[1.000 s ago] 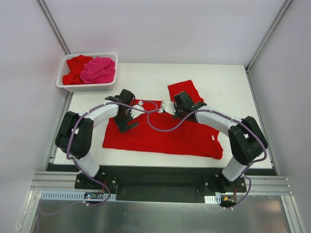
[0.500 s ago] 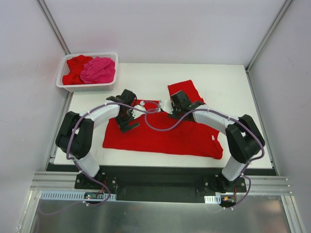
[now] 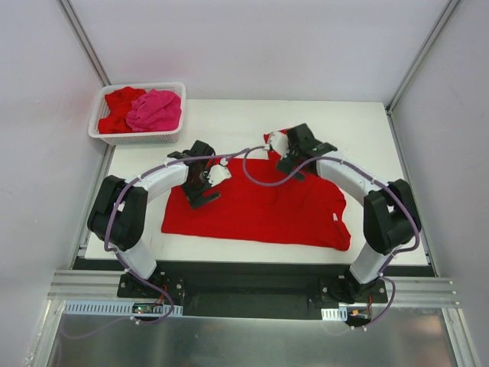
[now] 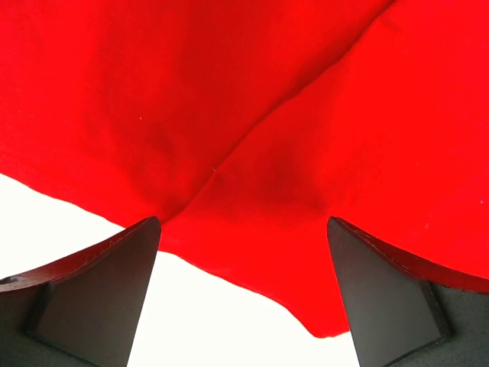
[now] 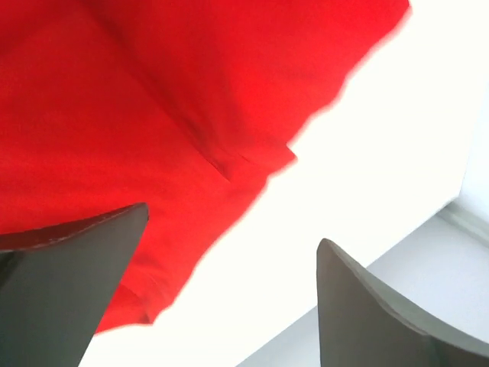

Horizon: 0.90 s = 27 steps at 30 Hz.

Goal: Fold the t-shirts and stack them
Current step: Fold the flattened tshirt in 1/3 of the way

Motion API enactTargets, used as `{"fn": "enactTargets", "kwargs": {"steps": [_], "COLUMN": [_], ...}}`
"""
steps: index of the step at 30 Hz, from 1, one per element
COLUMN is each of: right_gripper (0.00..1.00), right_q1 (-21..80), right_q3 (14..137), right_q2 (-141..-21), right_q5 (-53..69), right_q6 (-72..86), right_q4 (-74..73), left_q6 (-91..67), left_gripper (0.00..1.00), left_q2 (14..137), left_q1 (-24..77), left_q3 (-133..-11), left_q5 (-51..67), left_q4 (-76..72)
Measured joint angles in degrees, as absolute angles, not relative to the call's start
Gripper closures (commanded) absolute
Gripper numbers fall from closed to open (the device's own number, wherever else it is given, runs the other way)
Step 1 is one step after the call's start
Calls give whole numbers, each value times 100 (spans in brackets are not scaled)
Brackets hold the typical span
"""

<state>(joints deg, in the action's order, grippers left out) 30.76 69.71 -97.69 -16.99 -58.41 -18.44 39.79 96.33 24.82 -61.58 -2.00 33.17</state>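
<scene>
A bright red t-shirt (image 3: 260, 210) lies spread flat across the middle of the table. Its far sleeve (image 3: 270, 138) mostly hides under my right arm. My left gripper (image 3: 203, 188) hovers over the shirt's upper left part, open, with only cloth edge and white table between its fingers (image 4: 99, 290). My right gripper (image 3: 295, 153) stands open over the shirt's far edge near the sleeve, holding nothing; the red hem (image 5: 191, 153) and bare table show between its fingers (image 5: 359, 306). A hot pink t-shirt (image 3: 155, 109) and another red t-shirt (image 3: 117, 108) lie bunched in the basket.
The white lattice basket (image 3: 137, 139) stands at the table's back left corner. The white table (image 3: 351, 130) ends at grey enclosure walls at the back and right. Both arms' purple cables (image 3: 263, 180) loop low over the spread shirt.
My right gripper has opened, let go of the red cloth and moved back and to the right. The shirt's upper middle now lies flatter. The left gripper has stayed open in place.
</scene>
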Motion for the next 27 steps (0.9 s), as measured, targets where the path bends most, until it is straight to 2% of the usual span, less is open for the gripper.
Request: {"fn": "enactTargets", "kwargs": {"steps": [7, 13, 20, 27], "right_gripper": [4, 1, 1, 7], "right_q1": [1586, 495, 499, 685], "right_q3": [8497, 9703, 11159, 12110], "right_q2": [-9843, -10735, -11528, -11913], "right_q5": [-600, 1072, 2375, 2421], "right_q6": [-5111, -4287, -4154, -4274], "right_q4": [-3398, -4539, -5741, -6084], "left_q6": [3933, 3406, 2547, 2364], "left_gripper": [8, 13, 14, 15], "left_q2": [9708, 10136, 10335, 10709], "left_q1": [2342, 1577, 893, 941], "left_q3": [-6368, -7841, -9380, -9356], "left_q5": [-248, -158, 499, 1319], "left_q4": [3332, 3304, 3151, 3212]}}
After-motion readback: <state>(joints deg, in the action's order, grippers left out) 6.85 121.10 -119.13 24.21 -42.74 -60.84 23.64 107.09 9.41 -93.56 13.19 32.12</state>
